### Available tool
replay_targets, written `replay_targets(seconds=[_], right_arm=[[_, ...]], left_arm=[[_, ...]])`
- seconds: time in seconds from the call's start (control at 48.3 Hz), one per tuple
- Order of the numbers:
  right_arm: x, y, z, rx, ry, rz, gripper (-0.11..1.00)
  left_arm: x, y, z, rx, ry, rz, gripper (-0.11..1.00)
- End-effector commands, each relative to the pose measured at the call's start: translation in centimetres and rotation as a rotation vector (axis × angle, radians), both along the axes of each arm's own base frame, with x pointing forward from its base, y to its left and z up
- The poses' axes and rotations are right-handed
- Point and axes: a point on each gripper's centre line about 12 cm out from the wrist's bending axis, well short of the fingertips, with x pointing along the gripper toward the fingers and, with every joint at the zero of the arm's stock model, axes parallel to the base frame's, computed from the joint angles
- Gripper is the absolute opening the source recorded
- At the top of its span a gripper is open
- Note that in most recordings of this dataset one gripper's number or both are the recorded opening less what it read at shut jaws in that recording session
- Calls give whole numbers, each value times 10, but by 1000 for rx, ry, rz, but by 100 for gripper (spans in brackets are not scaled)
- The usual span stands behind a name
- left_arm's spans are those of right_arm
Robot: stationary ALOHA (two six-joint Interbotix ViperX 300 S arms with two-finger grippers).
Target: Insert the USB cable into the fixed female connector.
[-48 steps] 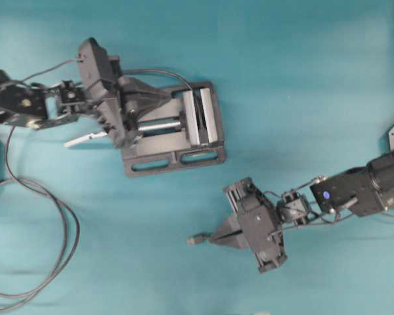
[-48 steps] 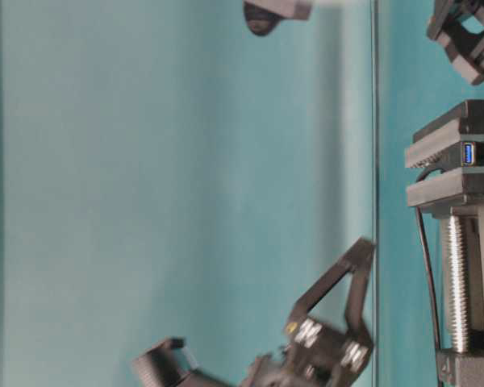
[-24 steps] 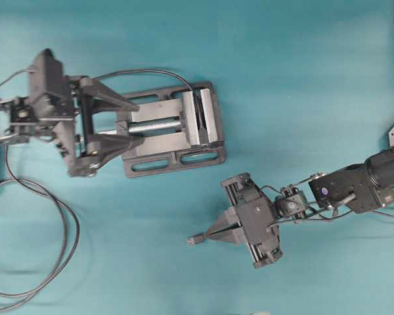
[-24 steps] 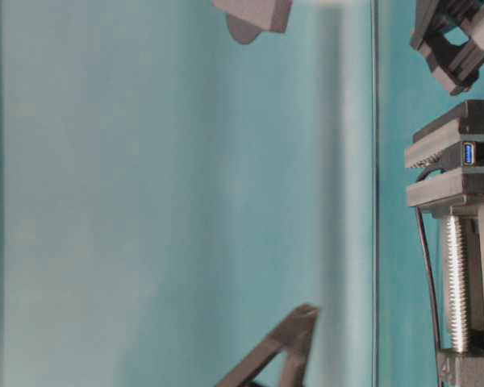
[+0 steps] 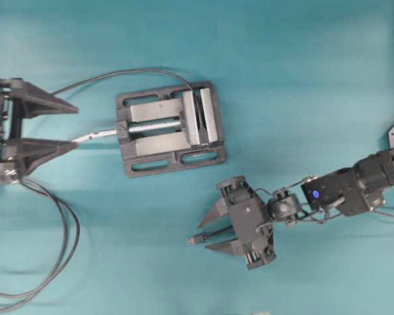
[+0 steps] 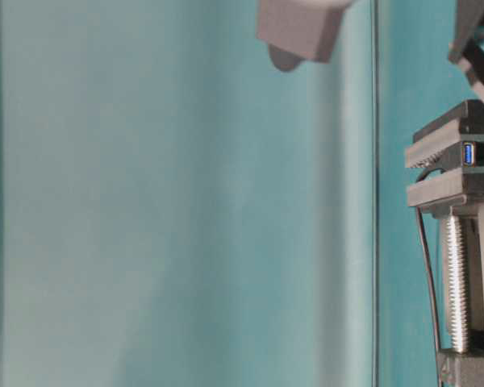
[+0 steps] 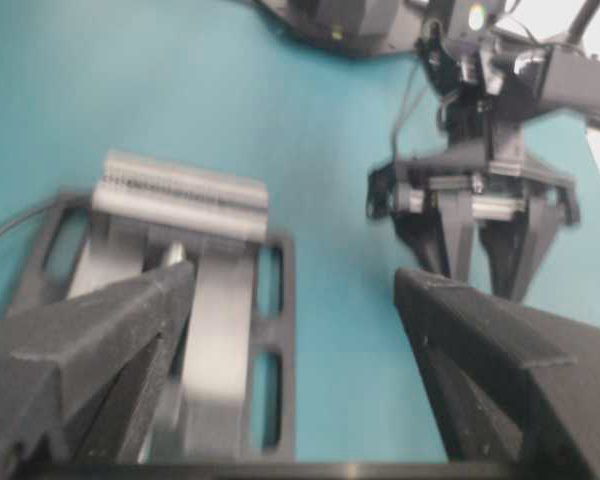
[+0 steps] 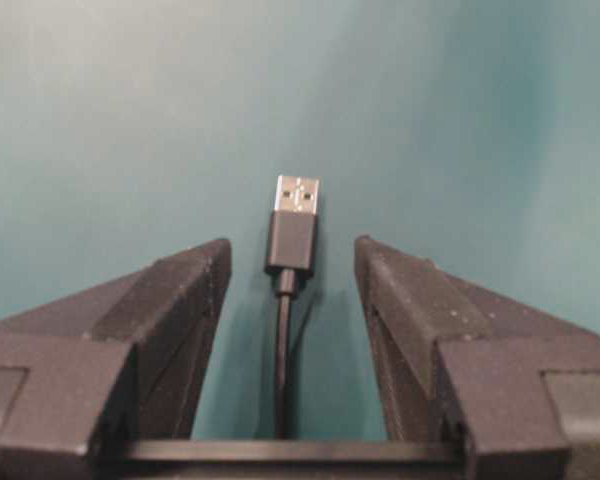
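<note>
The USB cable's plug (image 8: pixel 293 225), black with a silver tip, lies flat on the teal table between the fingers of my right gripper (image 8: pixel 292 250), which is open and not touching it. From overhead the plug (image 5: pixel 194 240) points left, just past the right gripper (image 5: pixel 207 230). The fixed female connector (image 6: pixel 469 153) shows its blue port, clamped between the jaws of the vise (image 5: pixel 171 128). My left gripper (image 5: pixel 76 126) stands wide open and empty at the table's far left, short of the vise's silver handle rod (image 5: pixel 97 136).
A long black cable (image 5: pixel 59 256) loops across the lower left of the table. The connector's thin cable (image 5: pixel 138 71) arcs from the left arm's side to the vise. In the left wrist view the vise (image 7: pixel 180 250) is ahead-left and the right gripper (image 7: pixel 470 215) ahead-right.
The left gripper opened and drew back leftward from the vise handle. The right gripper opened and let go of the USB plug, which stayed on the table.
</note>
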Motion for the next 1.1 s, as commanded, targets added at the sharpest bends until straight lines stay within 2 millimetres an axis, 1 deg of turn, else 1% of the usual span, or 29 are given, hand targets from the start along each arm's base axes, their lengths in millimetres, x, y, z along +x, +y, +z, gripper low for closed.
replay_targets(seconds=[0.0, 0.186, 0.455, 0.58, 0.683, 0.828, 1.077], right_arm=[[8, -1, 9, 14, -36, -10, 56], [8, -8, 6, 16, -27, -31, 55], [4, -10, 2, 31, -3, -43, 55], [1, -11, -4, 49, 20, -54, 55], [0, -8, -6, 54, 28, -48, 54], [0, -3, -5, 55, 22, -36, 51], [-3, -1, -7, 58, 32, -31, 46]], left_arm=[[-7, -2, 4, 19, 14, -14, 100], [-20, -2, 3, 22, 19, -20, 100], [-29, -3, -11, 22, 27, -20, 100], [-31, -3, -17, 23, 40, -20, 100], [-33, -3, -21, 23, 51, -20, 100], [-33, -3, -21, 23, 48, -20, 100], [-33, -3, -21, 22, 40, -19, 100]])
